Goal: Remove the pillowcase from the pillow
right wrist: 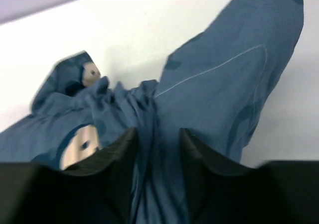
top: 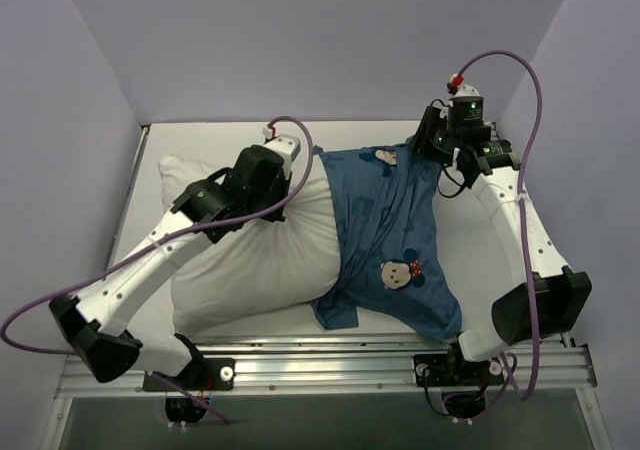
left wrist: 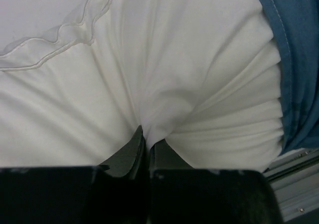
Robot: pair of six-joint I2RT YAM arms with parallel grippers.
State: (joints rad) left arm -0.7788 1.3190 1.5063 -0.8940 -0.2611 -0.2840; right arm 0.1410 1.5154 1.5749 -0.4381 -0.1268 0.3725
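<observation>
The white pillow [top: 250, 265] lies across the left and middle of the table. The dark-blue pillowcase [top: 385, 230] with mouse faces covers its right end and is drawn toward the far right corner. My left gripper [top: 292, 182] is shut on a pinched fold of the pillow near the pillowcase's open edge. In the left wrist view the jaws [left wrist: 146, 137] hold white pillow fabric [left wrist: 149, 59], with the blue hem [left wrist: 299, 45] at the right. My right gripper [top: 432, 152] is opening to let go of the far corner of the pillowcase. In its wrist view bunched blue fabric [right wrist: 219, 84] runs between the jaws [right wrist: 157, 134].
The white table [top: 200, 140] is boxed in by lilac walls on the left, back and right. An aluminium rail [top: 330, 355] with the arm bases runs along the near edge. Purple cables loop from both arms.
</observation>
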